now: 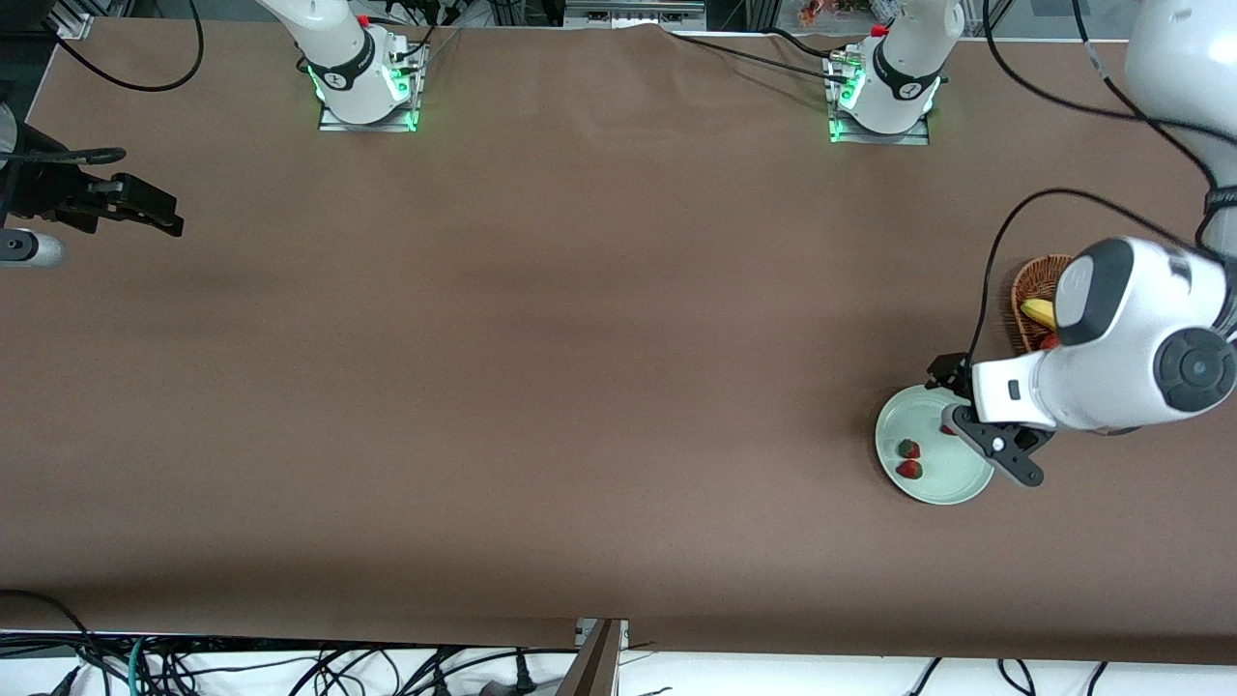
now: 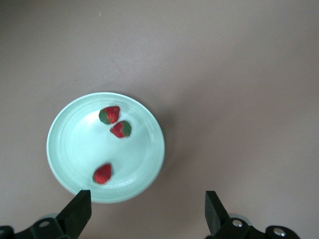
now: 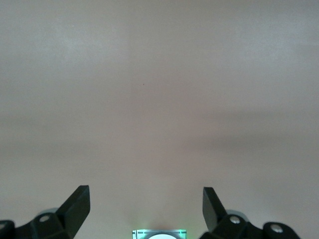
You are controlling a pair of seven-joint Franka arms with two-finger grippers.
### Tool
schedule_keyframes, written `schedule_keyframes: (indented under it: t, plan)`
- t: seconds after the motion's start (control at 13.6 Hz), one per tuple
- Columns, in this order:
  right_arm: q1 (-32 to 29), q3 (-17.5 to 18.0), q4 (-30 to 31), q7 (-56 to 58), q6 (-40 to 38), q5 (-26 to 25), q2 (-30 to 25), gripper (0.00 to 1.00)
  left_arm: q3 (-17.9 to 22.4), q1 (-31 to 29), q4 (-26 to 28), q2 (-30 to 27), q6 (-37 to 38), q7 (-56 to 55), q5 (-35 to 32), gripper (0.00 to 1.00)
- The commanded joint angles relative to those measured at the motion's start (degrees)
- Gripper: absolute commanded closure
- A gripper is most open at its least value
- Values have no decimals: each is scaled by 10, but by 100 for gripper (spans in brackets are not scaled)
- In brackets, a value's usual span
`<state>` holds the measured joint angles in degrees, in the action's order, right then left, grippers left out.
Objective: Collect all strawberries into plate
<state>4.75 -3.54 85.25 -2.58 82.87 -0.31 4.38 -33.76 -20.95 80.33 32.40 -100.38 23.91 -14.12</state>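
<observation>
At the right arm's end of the brown table (image 1: 580, 387), the right gripper (image 1: 164, 211) waited in the air over bare tabletop, well apart from everything else. Its wrist view showed the right gripper (image 3: 146, 199) with both black fingers (image 3: 75, 204) spread wide and nothing between them, only plain brown surface below.

Toward the left arm's end lay the pale mint-green plate (image 1: 884, 435), nearer to the front camera than the wicker basket (image 1: 1024, 290). All three strawberries were on the plate. Two of them, the first strawberry (image 1: 909, 449) and the second strawberry (image 1: 908, 470), sat close together on the part of the plate toward the right arm's end. The third strawberry (image 1: 947, 429) was mostly hidden under the gripper in the front view.

The left wrist view showed the plate (image 2: 70, 149) whole, with the pair, one berry (image 2: 109, 114) and its neighbour (image 2: 121, 129), nearly touching, and the lone berry (image 2: 102, 173) apart from them, close to the rim.

The left gripper (image 1: 952, 398) hung above the plate's edge on the basket's side. In its own wrist view the left gripper (image 2: 148, 204) had its fingers (image 2: 79, 211) standing fully apart with nothing held, and the lone berry lay on the plate just below one fingertip.

The basket stood just beside the plate, partly covered by the left arm, with a yellow banana (image 1: 1039, 311) showing inside it.
</observation>
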Motion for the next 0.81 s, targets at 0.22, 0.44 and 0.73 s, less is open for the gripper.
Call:
schedule_keyframes:
  t: [0.22,0.44,0.73]
  plan:
    - [0,0,-19,-9,-10,7,9,0,44,60,0,-150,101,-136,36,0]
    - [0,0,-19,-9,-10,7,9,0,287,207,61,-260,92,-163,166,0]
    - [1,0,-19,-9,-10,7,9,0,304,216,176,-344,55,-195,165,0]
